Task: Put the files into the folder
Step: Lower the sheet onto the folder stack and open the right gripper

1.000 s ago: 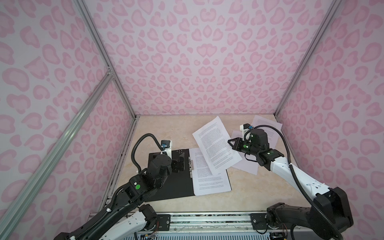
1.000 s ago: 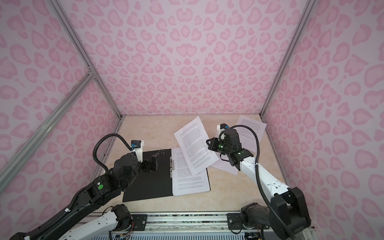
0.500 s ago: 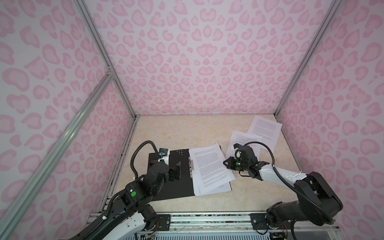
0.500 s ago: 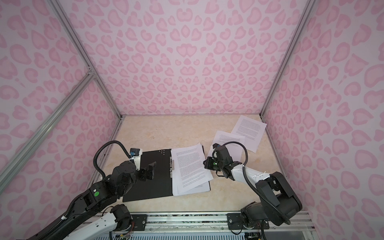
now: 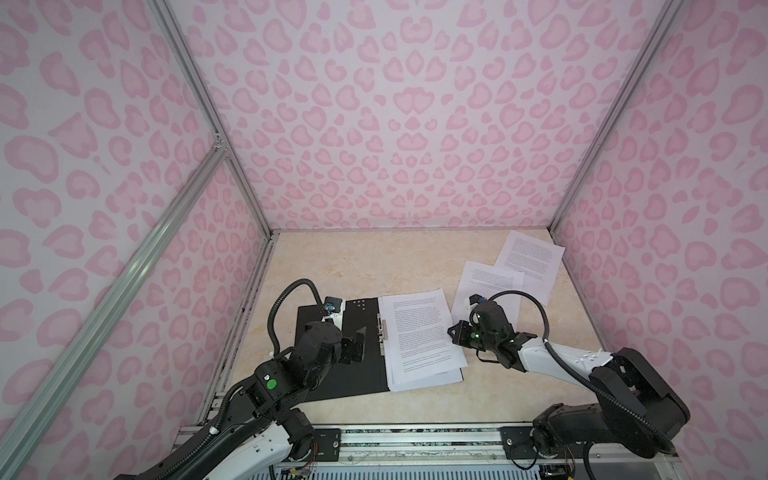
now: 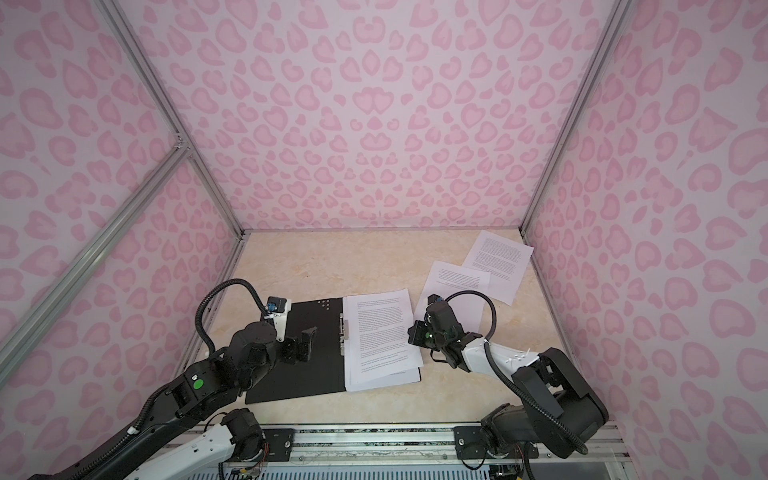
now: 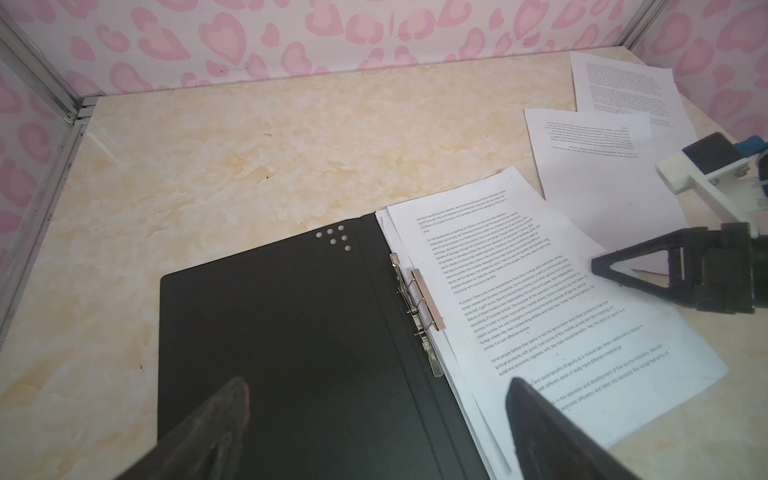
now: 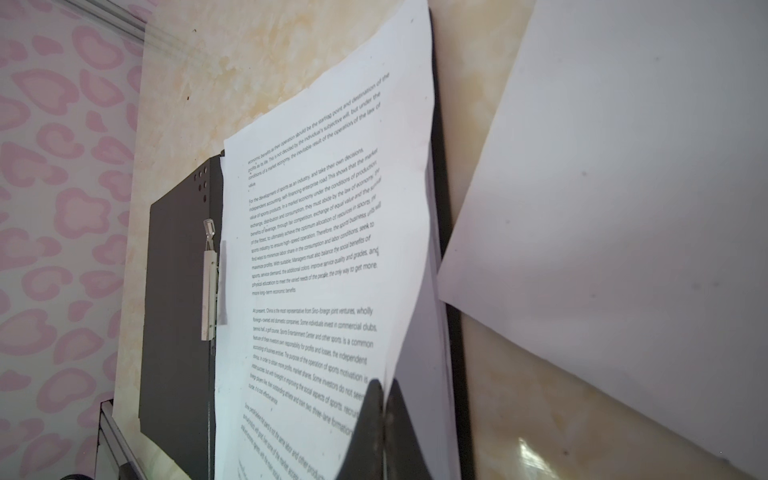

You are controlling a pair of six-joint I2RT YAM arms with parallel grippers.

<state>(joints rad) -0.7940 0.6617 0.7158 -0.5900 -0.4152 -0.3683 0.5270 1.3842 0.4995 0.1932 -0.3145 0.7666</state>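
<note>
Since a sec ago your right gripper (image 5: 453, 330) has come down: the page it was holding up in the air now lies flat on the pile, and it has shifted a little in the last half sec.

Now: the folder (image 5: 357, 382) lies open and black side up on the near-left part of the tabletop (image 5: 353, 266). It has a metal clip (image 7: 419, 299) along the spine and a cluster of small dots (image 7: 334, 239) at its far corner. The stack of files (image 5: 440, 376) sits on its right half, a bit fanned at the near edge. The top sheet (image 5: 419, 332) is skewed, w/ its far edge poking past the folder.

Right gripper is pinched together on the top sheet's right edge. The wrist cam shows the paper curling up btwn the fingertips (image 8: 374, 411).

Text on that page reads fine, e.g. "At present, China is the most representative from Sino-foreign joint ventures" and "the only way to get more."

Your left gripper (image 5: 356, 345) hangs over the folder's left half, jaws spread wide, holding nothing.

Two more files are out on the table, far right. The nearer loose sheet (image 5: 490, 286) overlaps the far loose sheet (image 5: 532, 257), which sits by the back corner. Both have print too small to read.
</note>
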